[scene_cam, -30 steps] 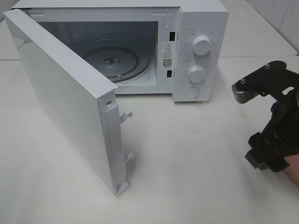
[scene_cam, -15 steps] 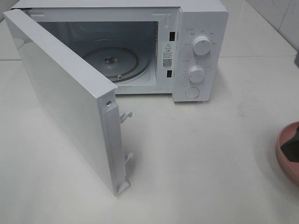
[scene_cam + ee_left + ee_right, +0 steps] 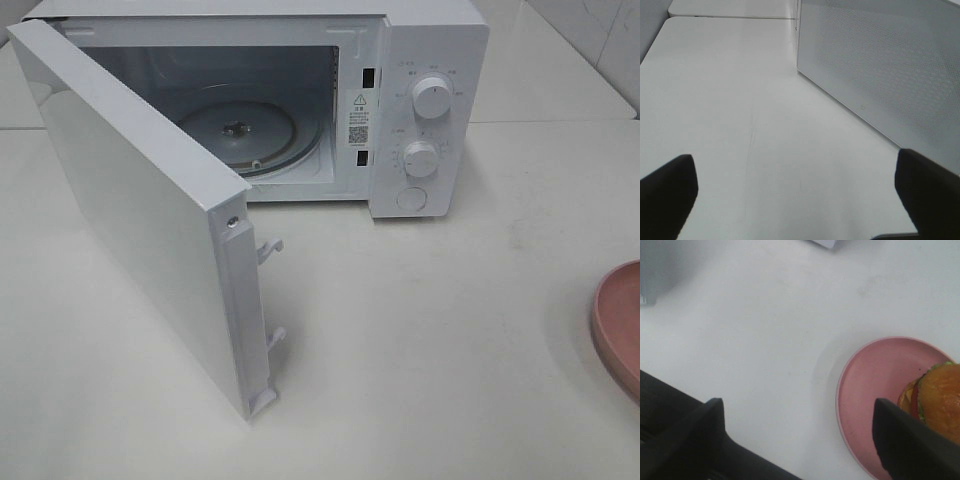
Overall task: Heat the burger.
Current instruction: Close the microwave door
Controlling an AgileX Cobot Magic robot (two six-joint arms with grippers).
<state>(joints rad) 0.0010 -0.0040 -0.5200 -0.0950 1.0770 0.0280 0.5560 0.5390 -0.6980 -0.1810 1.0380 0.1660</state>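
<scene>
Your stock: microwave (image 3: 420, 110) door (image 3: 140, 200) open, turntable (image 3: 238, 128) bare; burger (image 3: 940, 400) unheated on plate (image 3: 870, 390); left pincer (image 3: 795, 195) and right pincer (image 3: 800, 435) both apart, holding nothing.

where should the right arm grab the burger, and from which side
Probably from above, jaws closing across the sides of the bun. The burger sits on the pink plate, whose low rim hinders a side approach. The open right gripper is off to one side.
</scene>
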